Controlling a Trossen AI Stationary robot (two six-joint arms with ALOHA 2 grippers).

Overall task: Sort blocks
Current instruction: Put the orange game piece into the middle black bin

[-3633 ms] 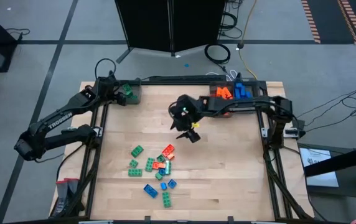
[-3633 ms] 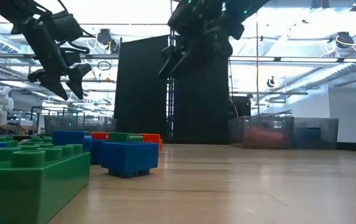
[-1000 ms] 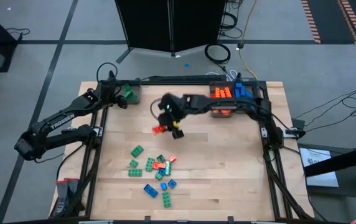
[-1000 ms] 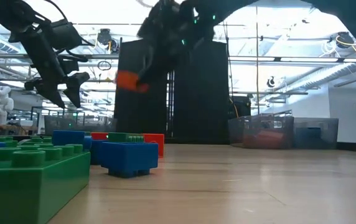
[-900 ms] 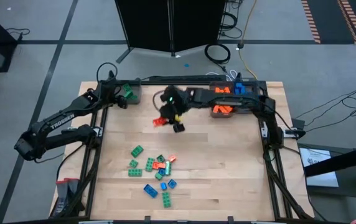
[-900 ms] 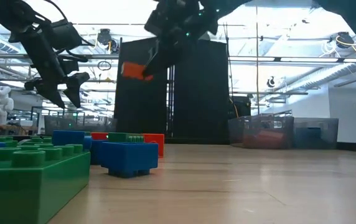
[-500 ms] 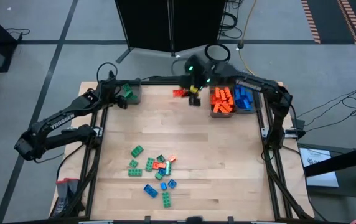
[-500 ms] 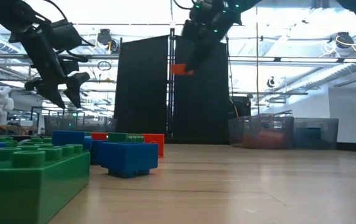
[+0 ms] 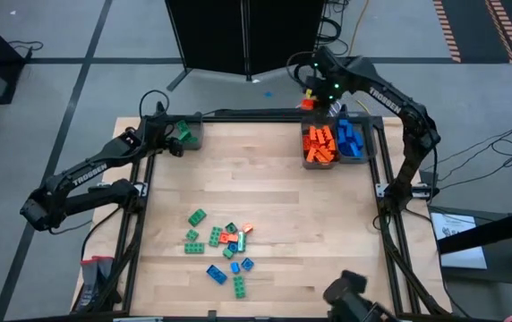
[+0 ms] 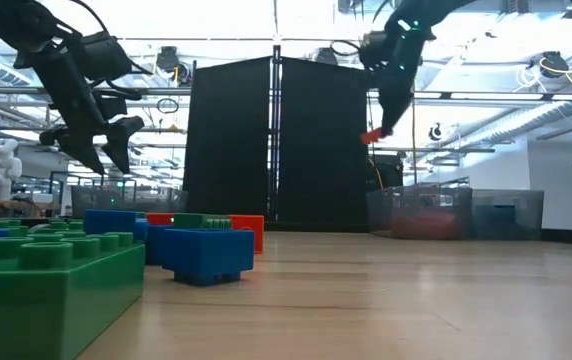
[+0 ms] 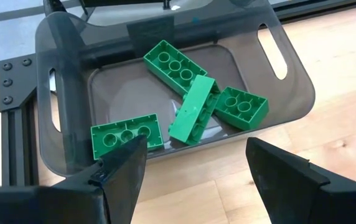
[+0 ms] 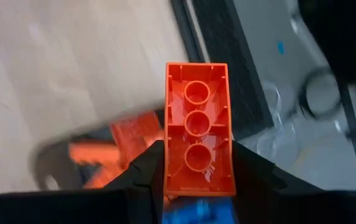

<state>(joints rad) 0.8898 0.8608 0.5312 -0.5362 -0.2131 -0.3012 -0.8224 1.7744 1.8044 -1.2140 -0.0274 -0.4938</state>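
Observation:
My right gripper (image 9: 314,97) hangs high over the table's far right edge, shut on an orange brick (image 12: 198,146), just beyond the grey bin of orange bricks (image 9: 320,143). Beside that bin is the bin of blue bricks (image 9: 351,140). My left gripper (image 11: 193,174) stands open above the bin at the far left (image 11: 66,93), where several green bricks (image 11: 193,109) lie on the bottom. Loose green, orange and blue bricks (image 9: 223,246) lie in a pile on the table's near half. My right gripper pinches the orange brick by its two long sides, near one end (image 12: 196,180), between its two fingers. The fingers point steeply down and lie across the brick. Its hollow underside faces the wrist camera. The brick (image 10: 371,136) juts out below the fingertips, tilted and clear of everything.
A black metal frame (image 9: 256,114) runs around the wooden table top. A black panel (image 10: 276,140) stands behind the far edge. In the low view a green brick (image 10: 46,290) and a blue brick (image 10: 206,250) lie close to the camera. A dark object (image 9: 350,295) shows near the near edge.
My right gripper has picked the orange brick from the pile and carried it toward the far right corner, rising and tipping steeply downward as it went. It has closed on the brick. The brick now hangs beyond the orange bin's far rim.

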